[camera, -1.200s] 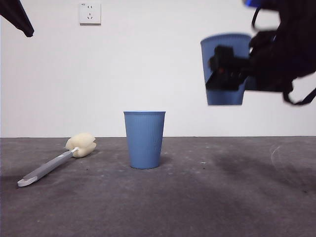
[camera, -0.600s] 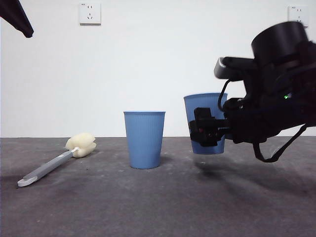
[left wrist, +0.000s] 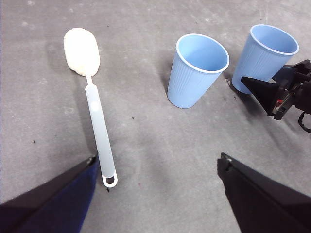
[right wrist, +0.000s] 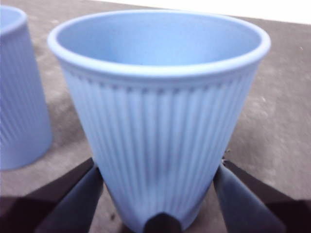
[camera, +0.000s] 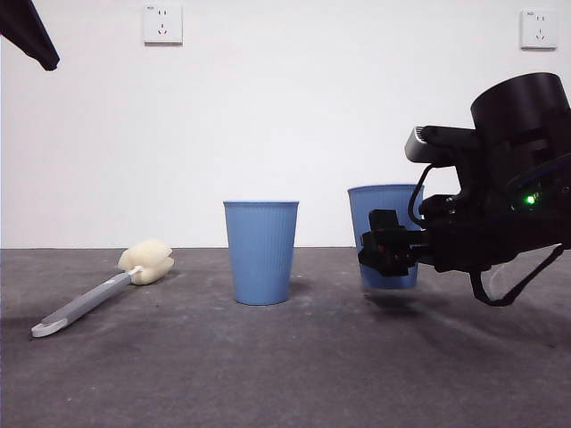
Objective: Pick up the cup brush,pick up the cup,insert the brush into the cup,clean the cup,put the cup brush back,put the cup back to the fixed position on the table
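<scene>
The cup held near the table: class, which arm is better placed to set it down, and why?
The right. Its end effector is shut on the cup just above the table. The left end effector hangs open, high above the cup brush.

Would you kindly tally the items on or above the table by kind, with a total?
Blue ribbed plastic cups: 2, one standing free, one between the right gripper's jaws.
Grey-handled cup brush with cream sponge head: 1, lying on the table.
Total: 3.
</scene>
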Robot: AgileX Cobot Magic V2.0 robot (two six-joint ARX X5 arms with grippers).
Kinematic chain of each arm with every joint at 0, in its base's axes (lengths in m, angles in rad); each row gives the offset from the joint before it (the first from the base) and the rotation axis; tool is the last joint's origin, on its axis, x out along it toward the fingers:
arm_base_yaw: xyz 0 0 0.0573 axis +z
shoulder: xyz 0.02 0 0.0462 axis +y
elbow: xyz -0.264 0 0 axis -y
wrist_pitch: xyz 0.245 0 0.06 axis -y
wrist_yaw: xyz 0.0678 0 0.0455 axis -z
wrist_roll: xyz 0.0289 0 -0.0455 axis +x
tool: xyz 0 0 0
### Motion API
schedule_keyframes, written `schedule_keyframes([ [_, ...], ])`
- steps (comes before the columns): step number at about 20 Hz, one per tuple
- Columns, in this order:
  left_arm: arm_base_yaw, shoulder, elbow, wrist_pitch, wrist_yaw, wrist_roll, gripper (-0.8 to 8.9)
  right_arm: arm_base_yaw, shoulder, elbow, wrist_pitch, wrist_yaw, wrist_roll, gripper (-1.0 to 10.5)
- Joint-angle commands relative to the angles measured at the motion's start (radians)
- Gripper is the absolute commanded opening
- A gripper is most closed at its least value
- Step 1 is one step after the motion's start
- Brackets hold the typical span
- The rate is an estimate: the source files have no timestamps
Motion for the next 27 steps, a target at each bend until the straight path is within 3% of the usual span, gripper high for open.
schedule_keyframes([
  [1, -0.001, 0.002, -0.01, 0.003, 0.004, 0.013, 4.08, 0.003, 0.01, 0.019, 0.019, -0.007, -0.002, -0.2],
  [15, -0.001, 0.008, -0.01, 0.004, 0.004, 0.016, 4.08, 0.031, 0.099, 0.061, -0.091, -0.071, 0.015, -0.1],
  [17, -0.001, 0.013, -0.01, 0.005, 0.004, 0.016, 4.08, 0.041, 0.099, 0.061, -0.13, -0.068, 0.015, 0.3],
  [20, -0.001, 0.018, -0.01, 0.005, 0.004, 0.018, 4.08, 0.043, 0.099, 0.061, -0.171, -0.065, 0.016, 2.5],
  [27, -0.001, 0.02, -0.01, 0.004, 0.003, 0.031, 4.08, 0.043, 0.098, 0.061, -0.253, -0.043, 0.016, 3.6],
])
